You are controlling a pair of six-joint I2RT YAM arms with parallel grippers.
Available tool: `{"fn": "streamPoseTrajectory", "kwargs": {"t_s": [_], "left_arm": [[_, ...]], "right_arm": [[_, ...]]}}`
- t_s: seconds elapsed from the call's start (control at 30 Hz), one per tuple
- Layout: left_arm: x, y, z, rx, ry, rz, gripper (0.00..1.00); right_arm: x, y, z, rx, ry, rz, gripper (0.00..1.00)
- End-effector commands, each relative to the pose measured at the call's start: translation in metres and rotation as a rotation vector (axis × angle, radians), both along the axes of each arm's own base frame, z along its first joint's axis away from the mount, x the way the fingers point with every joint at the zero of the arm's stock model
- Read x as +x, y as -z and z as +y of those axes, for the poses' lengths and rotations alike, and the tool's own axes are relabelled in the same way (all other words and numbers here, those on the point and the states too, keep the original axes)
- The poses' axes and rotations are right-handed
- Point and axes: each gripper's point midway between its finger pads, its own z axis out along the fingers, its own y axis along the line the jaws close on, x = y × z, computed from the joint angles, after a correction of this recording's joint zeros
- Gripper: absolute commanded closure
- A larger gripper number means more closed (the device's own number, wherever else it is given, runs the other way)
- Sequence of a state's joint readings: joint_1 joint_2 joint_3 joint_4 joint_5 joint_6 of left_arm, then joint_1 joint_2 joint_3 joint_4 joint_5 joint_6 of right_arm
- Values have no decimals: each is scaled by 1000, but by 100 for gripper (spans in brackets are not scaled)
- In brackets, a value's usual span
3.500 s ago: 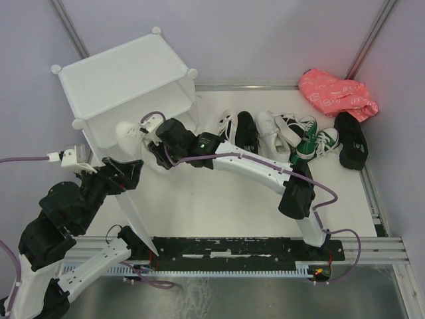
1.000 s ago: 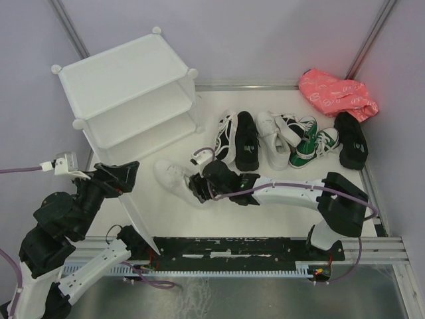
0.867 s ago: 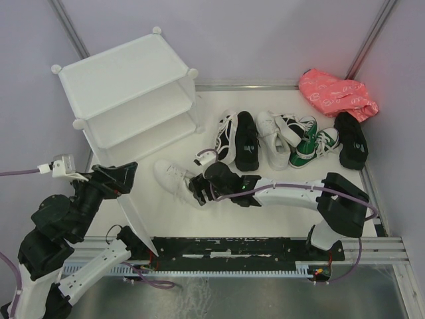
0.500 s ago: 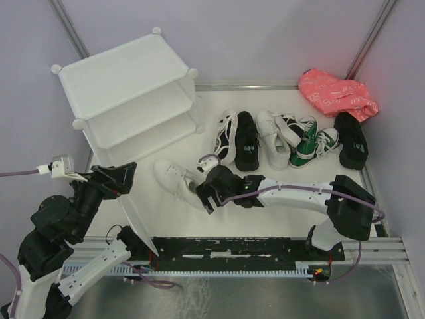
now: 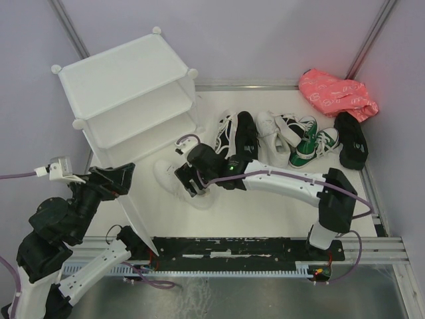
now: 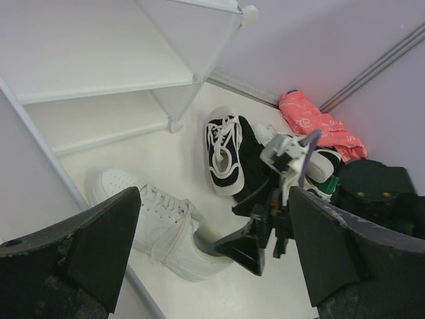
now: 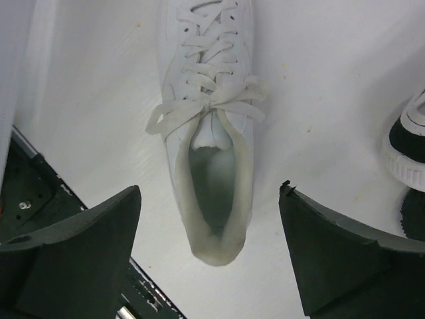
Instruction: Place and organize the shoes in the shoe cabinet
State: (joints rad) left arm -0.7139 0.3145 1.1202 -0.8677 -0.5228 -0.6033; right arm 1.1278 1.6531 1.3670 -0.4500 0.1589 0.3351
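One white sneaker (image 5: 166,175) lies on the table in front of the shoe cabinet (image 5: 126,86), toe toward the cabinet. My right gripper (image 5: 189,177) hovers over its heel. In the right wrist view the gripper (image 7: 211,193) is open, its fingers wide on either side of the sneaker's heel (image 7: 214,193) without touching it. My left gripper (image 6: 214,193) is open at the near left, beside the cabinet's door panel (image 5: 138,222). Black sneakers with white soles (image 5: 238,136), a white sneaker (image 5: 273,136), green sneakers (image 5: 312,143) and a plain black shoe (image 5: 350,139) lie along the back right.
A pink bag (image 5: 335,93) sits in the far right corner. The open door panel (image 6: 26,166) stands close to my left gripper's left finger. The table's black front rail (image 7: 40,219) is just beside the white sneaker's heel.
My right gripper has opened wider and shifted right, away from the cabinet, ending over the white sneaker's heel. The sneaker and the left arm have stayed put.
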Motion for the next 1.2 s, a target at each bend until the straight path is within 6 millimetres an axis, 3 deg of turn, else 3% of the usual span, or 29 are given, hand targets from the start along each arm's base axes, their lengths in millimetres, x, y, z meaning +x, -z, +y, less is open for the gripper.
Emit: {"fn": "streamPoseTrajectory", "kwargs": {"t_s": [0.0, 0.3, 0.53, 0.67, 0.77, 0.87, 0.93, 0.97, 1.17], "left_arm": [[-6, 9, 9, 26, -19, 23, 1], [-9, 9, 16, 17, -37, 19, 1], [-7, 13, 12, 30, -28, 31, 1], [-6, 13, 12, 36, -29, 33, 1], [-5, 13, 11, 37, -30, 36, 1], [-5, 12, 10, 37, -28, 36, 1], [-5, 11, 10, 36, -27, 36, 1], [-5, 11, 10, 38, -26, 37, 1], [-6, 8, 11, 37, -25, 36, 1]], "right_arm": [[15, 30, -5, -136, -11, 20, 10], [28, 61, -10, -147, 13, 70, 14], [28, 107, -3, -172, -18, 118, 17], [24, 127, 6, -146, -30, 150, 25], [27, 129, 6, -155, -15, 143, 41], [34, 110, 0, -152, 26, 100, 66], [39, 80, -2, -120, 65, 67, 90], [41, 64, -2, -103, 82, 55, 97], [48, -48, 3, 41, 138, -12, 100]]}}
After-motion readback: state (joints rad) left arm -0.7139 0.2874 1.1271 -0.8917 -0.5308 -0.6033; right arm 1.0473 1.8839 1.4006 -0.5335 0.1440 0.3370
